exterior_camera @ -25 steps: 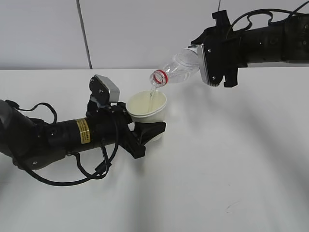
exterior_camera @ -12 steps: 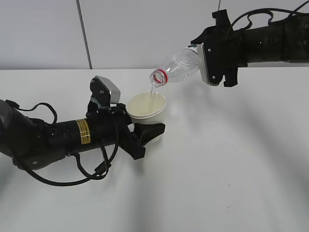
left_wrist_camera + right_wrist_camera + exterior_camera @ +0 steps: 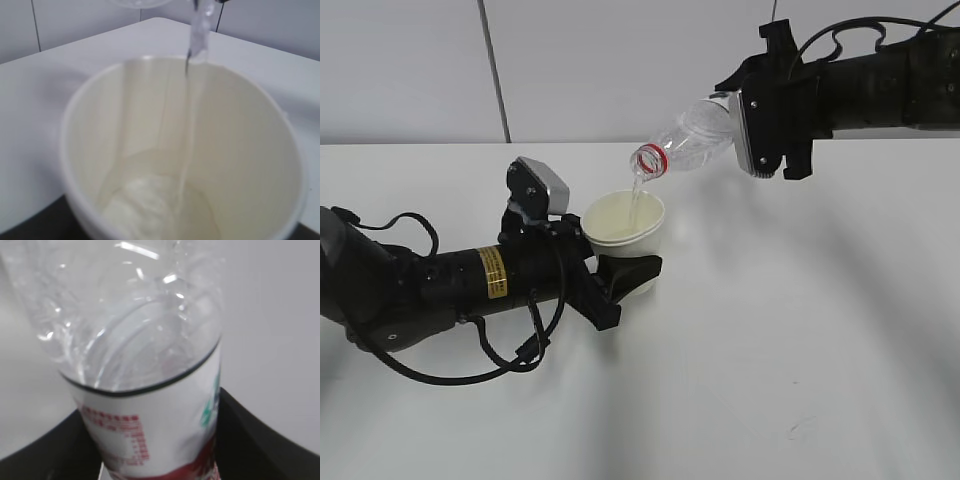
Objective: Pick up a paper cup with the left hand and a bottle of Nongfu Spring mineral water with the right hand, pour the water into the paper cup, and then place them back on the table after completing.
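At the left of the exterior view, the left end effector (image 3: 620,275) is closed around the lower wall of the paper cup (image 3: 625,226), its black fingers (image 3: 632,268) pressing on the side of the cup facing the camera. The cup stands upright and sits low over the desk (image 3: 770,350); whether its base touches the surface cannot be told. Behind the fingers the left arm runs back toward the left edge of the view, carrying a yellow label (image 3: 492,271) on its black body and a grey-topped box (image 3: 540,186) above the wrist, with black cables (image 3: 510,352) looping beneath it.

From the left wrist camera, the cup (image 3: 260,150) fills the frame: a cream interior with a shallow pool of water (image 3: 160,205) at the bottom and a thin stream (image 3: 197,35) falling in from above.

Up at the right, the right end effector (image 3: 752,125) grips the bottle (image 3: 688,142) by its labelled base end, a grey plate (image 3: 747,135) facing the camera. The bottle is tilted mouth-down to the left, its red neck ring (image 3: 650,161) just above the rim of the cup, and clear water (image 3: 636,200) pours from the mouth into the cup. In the right wrist view the bottle (image 3: 135,340) is seen from its base end, the white and red label (image 3: 150,435) sitting between the dark fingers (image 3: 260,440).
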